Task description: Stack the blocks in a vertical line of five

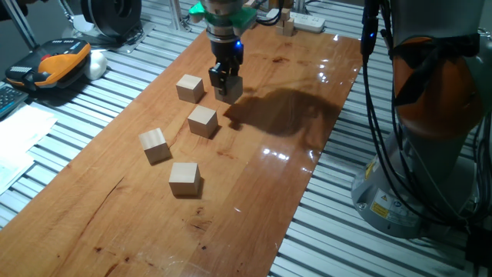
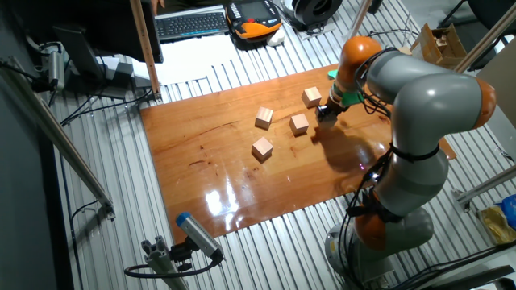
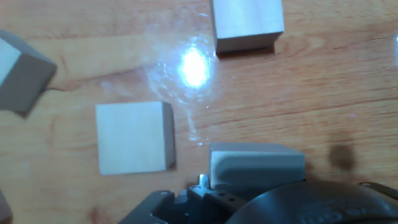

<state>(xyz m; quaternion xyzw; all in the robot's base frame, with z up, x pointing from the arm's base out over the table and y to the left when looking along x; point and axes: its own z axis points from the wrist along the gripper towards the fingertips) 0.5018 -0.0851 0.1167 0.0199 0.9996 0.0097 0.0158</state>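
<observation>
My gripper (image 1: 227, 91) is raised above the wooden tabletop (image 1: 254, 192), shut on one pale wood block (image 1: 231, 89); that block hangs clear of the wood. In the hand view the held block (image 3: 257, 163) shows grey, close to the hand. Several other blocks lie loose to the left: one right beside the gripper (image 1: 190, 88), one just in front (image 1: 203, 121), and two nearer the front (image 1: 154, 145) (image 1: 184, 178). From the other fixed view the gripper (image 2: 325, 113) hides its block. None of these blocks is stacked.
A cluster of small wooden pieces (image 1: 287, 27) and a white power strip (image 1: 307, 21) sit at the table's far end. An orange-black device (image 1: 58, 61) lies off the left side. The robot's base (image 1: 430, 115) stands to the right of the tabletop.
</observation>
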